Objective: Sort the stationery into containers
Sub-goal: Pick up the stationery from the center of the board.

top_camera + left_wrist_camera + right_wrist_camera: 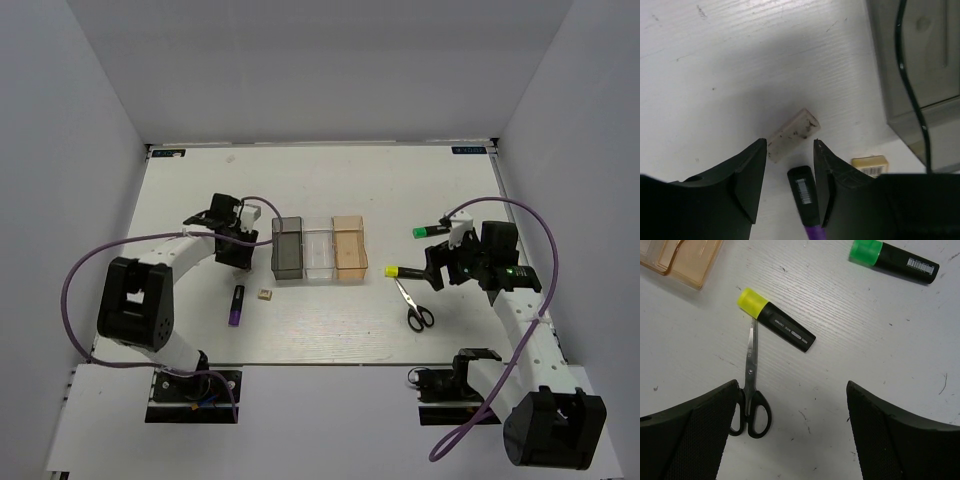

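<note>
Left claw (789, 150) half apart, empty, low centre of frame, tips around white eraser (795, 131) on worktop (715, 75). On closing, could pinch purple-ended marker (805, 192) too. Right claw (792, 390) wide apart, empty. Yellow-capped marker (776, 320) against scissors (751, 385), so one may drag the other.

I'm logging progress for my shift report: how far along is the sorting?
Done: nothing; grey bin, clear bin, orange bin look empty.
In hand: nothing held; left gripper hangs open over a white eraser, right gripper open.
Left: that eraser, tan eraser, purple-capped marker, green marker, yellow marker, scissors.
</note>
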### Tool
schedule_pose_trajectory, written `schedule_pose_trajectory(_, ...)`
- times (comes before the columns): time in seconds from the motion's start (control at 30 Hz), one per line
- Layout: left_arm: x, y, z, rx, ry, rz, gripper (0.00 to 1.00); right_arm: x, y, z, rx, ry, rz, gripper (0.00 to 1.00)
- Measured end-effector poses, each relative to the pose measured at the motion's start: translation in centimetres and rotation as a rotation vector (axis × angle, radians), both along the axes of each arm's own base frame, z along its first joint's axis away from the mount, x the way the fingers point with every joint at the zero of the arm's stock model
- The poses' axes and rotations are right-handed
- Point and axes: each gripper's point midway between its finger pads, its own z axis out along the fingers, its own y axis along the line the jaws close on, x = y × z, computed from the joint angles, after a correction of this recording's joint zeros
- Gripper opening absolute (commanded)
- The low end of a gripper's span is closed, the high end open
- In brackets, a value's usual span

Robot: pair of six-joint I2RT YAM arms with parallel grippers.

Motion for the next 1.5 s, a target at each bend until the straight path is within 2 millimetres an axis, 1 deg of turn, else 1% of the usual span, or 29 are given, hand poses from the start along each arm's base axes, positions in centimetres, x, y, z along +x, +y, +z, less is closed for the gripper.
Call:
schedule_pose_trajectory(0.07,0.1,0.2,-1.1,0.027,0.028,-0.055,0.55,0.0,0.1,0.0,0.004,0.001,0.004,0.89)
schedule_pose_trajectory(0.1,0.1,0.3,-1.6,0.039,0.039,-0.08,0.57,-0.1,0.2,0.0,0.007,0.001,0.007,0.89)
schedule_pose_trajectory(0.13,0.1,0.4,-2.0,0.049,0.048,-0.1,0.62,-0.1,0.2,0.0,0.009,0.002,0.008,0.89)
schedule_pose_trajectory(0.2,-0.1,0.5,-2.4,0.052,0.068,-0.138,0.62,-0.2,0.3,0.0,0.013,0.005,0.012,0.89)
schedule_pose_trajectory(0.27,0.0,0.5,-2.5,0.051,0.075,-0.167,0.62,-0.4,0.4,-0.1,0.018,0.015,0.017,0.89)
schedule_pose_trajectory(0.3,0.2,0.4,-2.4,0.051,0.075,-0.177,0.61,-0.5,0.5,-0.2,0.021,0.023,0.019,0.89)
schedule_pose_trajectory(0.33,0.3,0.4,-2.4,0.051,0.074,-0.185,0.55,-0.5,0.5,-0.3,0.022,0.028,0.021,0.89)
schedule_pose_trajectory(0.4,0.3,0.3,-2.5,0.045,0.076,-0.193,0.49,-0.6,0.5,-0.4,0.024,0.035,0.022,0.89)
schedule_pose_trajectory(0.43,0.2,0.1,-2.5,0.042,0.077,-0.202,0.43,-0.6,0.5,-0.5,0.025,0.039,0.022,0.89)
schedule_pose_trajectory(0.47,0.2,0.0,-2.6,0.043,0.076,-0.205,0.41,-0.7,0.6,-0.5,0.026,0.041,0.023,0.89)
schedule_pose_trajectory(0.53,0.0,-0.2,-2.7,0.055,0.07,-0.217,0.41,-0.7,0.6,-0.5,0.027,0.041,0.025,0.89)
schedule_pose_trajectory(0.6,-0.1,-0.1,-2.7,0.064,0.052,-0.216,0.47,-0.7,0.6,-0.5,0.03,0.041,0.027,0.89)
schedule_pose_trajectory(0.63,-0.1,0.0,-2.7,0.065,0.041,-0.214,0.51,-0.7,0.7,-0.5,0.03,0.042,0.028,0.89)
schedule_pose_trajectory(0.67,-0.1,0.0,-2.8,0.068,0.033,-0.214,0.59,-0.7,0.7,-0.5,0.032,0.042,0.029,0.89)
schedule_pose_trajectory(0.73,-0.6,0.2,-3.3,0.077,0.031,-0.217,0.66,-0.8,0.7,-0.5,0.033,0.045,0.03,0.89)
schedule_pose_trajectory(0.8,-0.3,0.5,-3.3,0.101,0.005,-0.212,0.7,-0.9,0.8,-0.6,0.036,0.051,0.033,0.89)
schedule_pose_trajectory(0.87,-0.2,0.6,-3.2,0.106,-0.012,-0.205,0.7,-1.1,0.8,-0.6,0.038,0.056,0.034,0.89)
schedule_pose_trajectory(0.93,-0.2,0.7,-3.2,0.107,-0.013,-0.2,0.65,-1.1,0.9,-0.6,0.04,0.057,0.035,0.89)
schedule_pose_trajectory(1.03,-0.2,0.6,-3.2,0.112,-0.012,-0.194,0.4,-1.1,0.9,-0.5,0.041,0.055,0.036,0.89)
schedule_pose_trajectory(1.07,-0.1,0.6,-3.2,0.116,-0.016,-0.194,0.25,-1.1,0.9,-0.5,0.042,0.053,0.036,0.89)
schedule_pose_trajectory(1.13,0.0,0.7,-3.2,0.128,-0.021,-0.184,0.11,-1.1,0.9,-0.4,0.041,0.047,0.036,0.89)
schedule_pose_trajectory(1.2,0.0,0.7,-3.2,0.135,-0.021,-0.178,0.0,-1.1,0.9,-0.3,0.041,0.042,0.036,0.89)
schedule_pose_trajectory(1.3,0.1,1.1,-3.0,0.16,-0.016,-0.152,0.0,-1.1,0.9,-0.2,0.042,0.04,0.037,0.89)
schedule_pose_trajectory(1.33,0.0,1.6,-2.8,0.183,-0.008,-0.134,0.0,-1.1,0.9,-0.2,0.043,0.04,0.038,0.85)
schedule_pose_trajectory(1.37,-0.1,2.0,-2.6,0.196,-0.001,-0.112,0.0,-1.1,1.0,-0.2,0.044,0.04,0.038,0.61)
schedule_pose_trajectory(1.4,-0.1,2.2,-2.3,0.201,0.004,-0.092,0.0,-1.1,0.9,-0.2,0.04,0.035,0.045,0.4)
schedule_pose_trajectory(1.43,0.0,2.2,-1.7,0.193,0.0,-0.074,0.0,-1.1,1.0,-0.2,0.041,0.034,0.048,0.17)
schedule_pose_trajectory(1.47,0.2,2.0,-0.8,0.176,-0.015,-0.053,0.0,-1.1,1.0,-0.2,0.043,0.036,0.047,0.0)
schedule_pose_trajectory(1.5,0.7,1.5,0.4,0.156,-0.044,-0.038,0.0,-1.2,1.0,-0.2,0.052,0.044,0.033,0.0)
